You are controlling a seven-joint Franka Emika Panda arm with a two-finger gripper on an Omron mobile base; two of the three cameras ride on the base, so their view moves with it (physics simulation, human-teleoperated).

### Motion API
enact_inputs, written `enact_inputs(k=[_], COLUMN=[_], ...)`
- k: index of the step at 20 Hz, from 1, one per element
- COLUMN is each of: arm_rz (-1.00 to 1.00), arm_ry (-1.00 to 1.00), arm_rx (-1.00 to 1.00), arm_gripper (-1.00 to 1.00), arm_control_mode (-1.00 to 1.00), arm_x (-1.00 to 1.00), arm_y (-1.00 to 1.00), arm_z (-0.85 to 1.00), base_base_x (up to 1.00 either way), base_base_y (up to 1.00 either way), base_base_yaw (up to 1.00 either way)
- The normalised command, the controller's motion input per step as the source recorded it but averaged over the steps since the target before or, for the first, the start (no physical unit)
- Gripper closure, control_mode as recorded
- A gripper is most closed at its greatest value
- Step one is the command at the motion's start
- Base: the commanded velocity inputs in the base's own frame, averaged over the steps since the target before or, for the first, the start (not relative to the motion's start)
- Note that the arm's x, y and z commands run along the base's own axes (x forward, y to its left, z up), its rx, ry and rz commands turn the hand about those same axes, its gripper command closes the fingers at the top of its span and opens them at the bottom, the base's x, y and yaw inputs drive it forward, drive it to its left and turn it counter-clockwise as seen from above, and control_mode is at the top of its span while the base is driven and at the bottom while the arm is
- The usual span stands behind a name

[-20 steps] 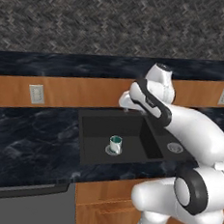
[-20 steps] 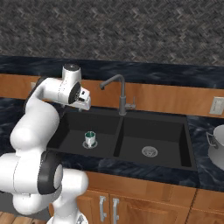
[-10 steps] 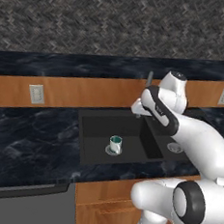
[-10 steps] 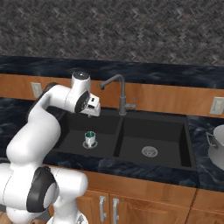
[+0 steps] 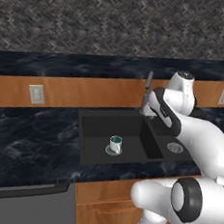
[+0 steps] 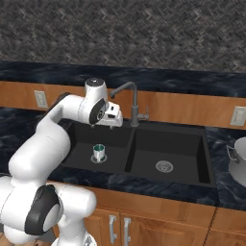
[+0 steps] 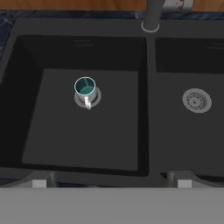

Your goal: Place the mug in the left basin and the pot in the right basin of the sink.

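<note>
Pincer: gripper [image 6: 114,123] hangs above the back of the sink, jaws spread wide, nothing between them; judged free because the mug's half of the job looks done.

Left base view, mug: mug [image 5: 115,144] stands upright on the floor of the left basin [image 5: 95,131], right on its drain, well apart from the hand.
Left base view, arm: wrist sits at about 2 o'clock from the mug, close by the faucet [image 5: 147,90]; right basin [image 5: 172,139] is mostly behind the forearm, its drain showing.

Right base view, sink: sink [image 6: 139,129] lies in full view, divider down the middle.
Right base view, mug: at about 6 o'clock from the gripper, low in the left basin; teal inside faces up.
Right base view, pot: pot [image 6: 239,160] rests on the counter [image 6: 226,197] at 3 o'clock from the sink, just beside the right basin's rim, cut by the frame edge. Not yet moved.

Hand view, aim: camera looks straight down into both basins; mug at 10 o'clock from centre, handle toward 6 o'clock, sitting on the steel drain ring.
Hand view, right basin: bare, only its round drain [image 7: 197,100] at 3 o'clock.

Judgement: mug step complete; pot step pending. The raised, open hand suits travel toward the pot.
</note>
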Motion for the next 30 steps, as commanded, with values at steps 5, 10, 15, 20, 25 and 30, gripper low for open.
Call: enact_inputs(k=[5, 10, 15, 20, 25, 30], arm_rz=[0.0, 0.0, 0.0, 0.0, -0.02, -0.04], arm_ry=[0.0, 0.0, 0.0, 0.0, 0.0, 0.0], arm_rx=[-0.16, -0.1, -0.04, -0.03, -0.05, -0.06], arm_gripper=[-1.0, -1.0, -1.0, -1.0, -1.0, -1.0], arm_control_mode=[-1.0, -1.0, -1.0, -1.0, -1.0, -1.0], arm_x=[0.0, 0.0, -0.02, -0.05, -0.19, -0.25], arm_y=[-0.51, -0.57, -0.58, -0.56, -0.47, -0.47], arm_z=[0.06, 0.0, 0.0, 0.0, 0.0, 0.0], base_base_x=[0.0, 0.0, 0.0, 0.0, 0.0, 0.0], base_base_y=[0.0, 0.0, 0.0, 0.0, 0.0, 0.0], base_base_yaw=[0.0, 0.0, 0.0, 0.0, 0.0, 0.0])
